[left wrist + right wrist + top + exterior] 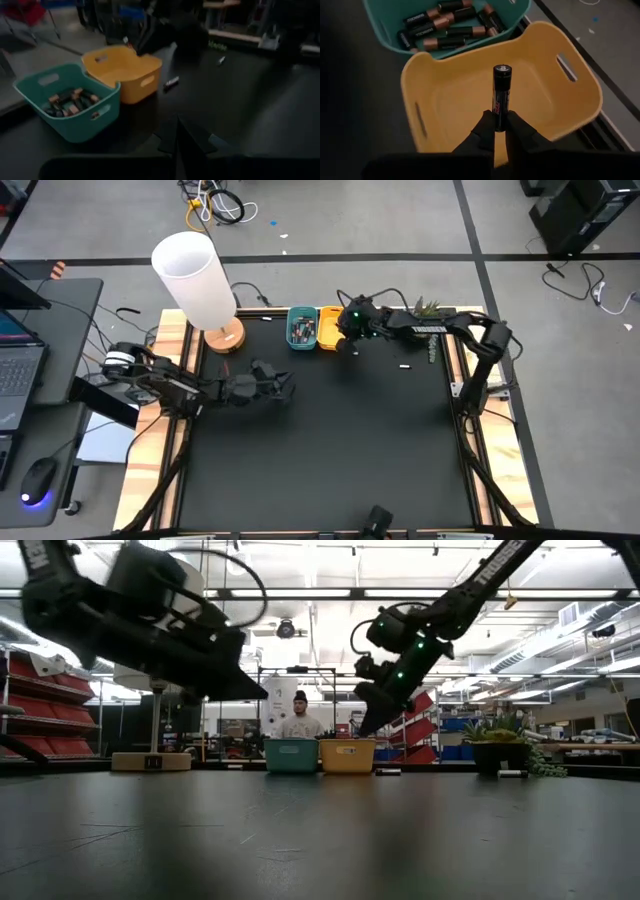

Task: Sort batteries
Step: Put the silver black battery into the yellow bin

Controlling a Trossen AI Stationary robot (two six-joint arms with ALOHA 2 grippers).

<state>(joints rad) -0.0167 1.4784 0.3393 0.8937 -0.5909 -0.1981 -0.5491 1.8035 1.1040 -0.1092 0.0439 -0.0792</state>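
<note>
My right gripper (501, 125) hangs over the yellow bin (415, 75), shut on a slim black battery (502, 90). Right beside it, the teal bin (385, 25) holds several black batteries with copper ends. In the high view both bins (303, 327) (330, 328) stand at the table's far edge, with my right gripper (347, 332) above the yellow one. Two loose batteries (171, 82) (221, 60) lie on the black mat to the right of the bins. My left gripper (288, 387) hovers shut and holding nothing over the table's left-middle. My right gripper pinches the slim battery by its near end (500, 117) between its two fingertips. The fingers slant down from the table's right side and lie along the battery. Most of the battery sticks out past the fingertips, lifted clear above the inside of the yellow bin.
A white lamp (197, 280) on a wooden base stands at the far left, and a small plant (428, 308) at the far right. Wooden rails (180, 420) run along the table's sides. A person (300, 718) shows in the room beyond the bins.
</note>
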